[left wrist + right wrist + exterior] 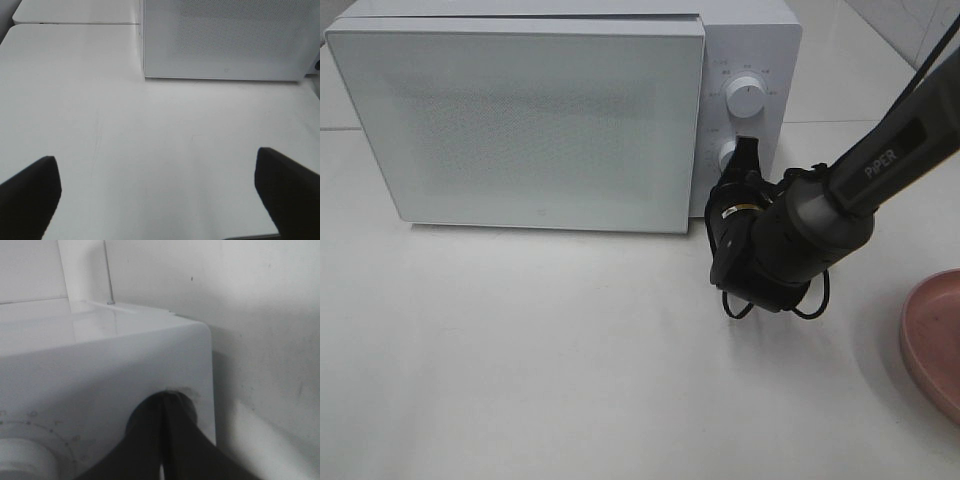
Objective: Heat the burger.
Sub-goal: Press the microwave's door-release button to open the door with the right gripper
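The burger shows in no view. The white microwave (520,120) stands at the back of the table with its door slightly ajar; it also shows in the left wrist view (225,40) and the right wrist view (100,365). My right gripper (744,158) is at the control panel, its dark fingers (145,440) pressed together over the lower knob (727,156), which is mostly hidden. The upper knob (746,97) is free. My left gripper (160,200) is open and empty above bare table, out of the exterior view.
A pink plate (935,340) lies at the right edge of the table, empty as far as it shows. The black right arm (840,190) reaches in from the right over the table in front of the microwave's panel.
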{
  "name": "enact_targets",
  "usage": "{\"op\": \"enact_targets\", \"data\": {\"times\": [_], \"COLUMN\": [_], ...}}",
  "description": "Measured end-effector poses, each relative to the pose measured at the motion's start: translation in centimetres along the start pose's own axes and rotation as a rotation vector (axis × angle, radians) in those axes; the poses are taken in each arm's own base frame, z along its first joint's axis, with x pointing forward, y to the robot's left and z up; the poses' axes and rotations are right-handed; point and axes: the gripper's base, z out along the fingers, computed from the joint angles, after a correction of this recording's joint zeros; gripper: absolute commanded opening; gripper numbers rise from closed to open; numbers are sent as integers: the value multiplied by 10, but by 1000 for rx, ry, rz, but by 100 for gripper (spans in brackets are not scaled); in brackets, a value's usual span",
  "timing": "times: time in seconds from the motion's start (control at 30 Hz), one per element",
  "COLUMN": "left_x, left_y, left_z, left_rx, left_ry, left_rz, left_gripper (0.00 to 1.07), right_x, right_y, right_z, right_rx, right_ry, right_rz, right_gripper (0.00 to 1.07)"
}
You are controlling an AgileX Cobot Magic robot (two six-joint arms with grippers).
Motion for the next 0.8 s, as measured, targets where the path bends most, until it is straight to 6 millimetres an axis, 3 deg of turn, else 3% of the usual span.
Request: {"op": "enact_targets", "data": {"times": [0.8], "left_x": [0], "left_y": [0], "left_z": [0], "left_rx": [0], "left_ry": [0], "left_rz": [0], "left_gripper": [98], "right_x": [4], "right_y": [2], "right_z": [1], "right_rx": [32], "right_ry": [-8], "right_rz": [5], "right_gripper": [0]}}
